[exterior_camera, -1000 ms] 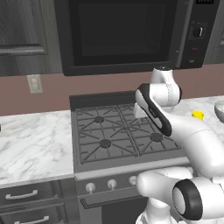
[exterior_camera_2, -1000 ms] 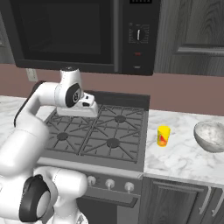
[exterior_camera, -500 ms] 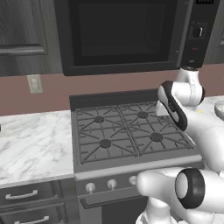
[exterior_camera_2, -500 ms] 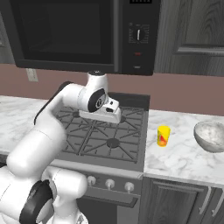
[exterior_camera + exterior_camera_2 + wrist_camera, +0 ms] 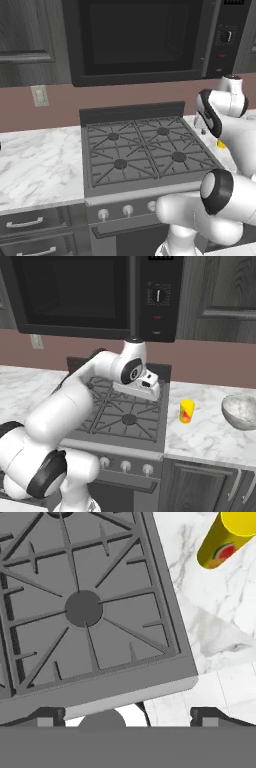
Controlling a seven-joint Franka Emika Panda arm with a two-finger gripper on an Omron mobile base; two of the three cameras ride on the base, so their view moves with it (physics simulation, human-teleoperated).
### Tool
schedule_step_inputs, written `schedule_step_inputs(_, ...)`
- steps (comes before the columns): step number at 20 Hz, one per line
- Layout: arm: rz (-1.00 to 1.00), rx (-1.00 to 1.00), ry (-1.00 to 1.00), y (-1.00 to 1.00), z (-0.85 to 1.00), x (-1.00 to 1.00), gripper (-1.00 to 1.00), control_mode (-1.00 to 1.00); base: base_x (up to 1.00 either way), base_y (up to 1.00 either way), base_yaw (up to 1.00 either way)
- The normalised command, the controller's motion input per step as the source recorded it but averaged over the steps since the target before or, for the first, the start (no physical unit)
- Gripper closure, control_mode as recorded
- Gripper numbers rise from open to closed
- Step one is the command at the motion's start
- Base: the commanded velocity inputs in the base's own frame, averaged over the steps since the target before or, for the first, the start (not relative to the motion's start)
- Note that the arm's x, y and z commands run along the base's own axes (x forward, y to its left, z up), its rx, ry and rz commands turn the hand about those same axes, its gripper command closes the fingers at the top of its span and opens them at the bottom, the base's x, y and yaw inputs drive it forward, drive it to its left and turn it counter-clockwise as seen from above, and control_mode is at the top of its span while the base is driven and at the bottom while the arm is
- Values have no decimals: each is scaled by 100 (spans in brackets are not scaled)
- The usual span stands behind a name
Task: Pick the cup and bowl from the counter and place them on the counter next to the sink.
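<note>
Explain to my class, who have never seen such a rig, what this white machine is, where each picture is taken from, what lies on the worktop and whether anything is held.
All of it is a computer-rendered kitchen. The white machine is a robot arm on a base that can drive. Two cameras ride on that base, one behind the arm to its left and one to its right, so two pictures show one scene from two sides. The third camera sits on the hand and looks down along the tool.

The tool hangs over the right edge of the black gas stove, open and holding nothing. To the right of the stove, on the white marble counter, stand a small yellow cup and, farther right, a wide speckled bowl. The hand view shows the stove's corner and the cup up ahead.
</note>
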Motion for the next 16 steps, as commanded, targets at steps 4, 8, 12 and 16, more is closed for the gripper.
schedule_step_inputs(4, -13, 0, 17, -75, 0, 54, -100, -100, 0, 0, 0)
schedule_step_inputs(8, -10, 0, 11, -63, 0, 44, -100, -100, 0, 0, 0)
schedule_step_inputs(12, -2, 0, 6, -55, -4, 56, -100, -100, 0, 0, 0)
schedule_step_inputs(16, 2, 0, 0, -44, -9, 39, -100, -100, 0, 0, 0)
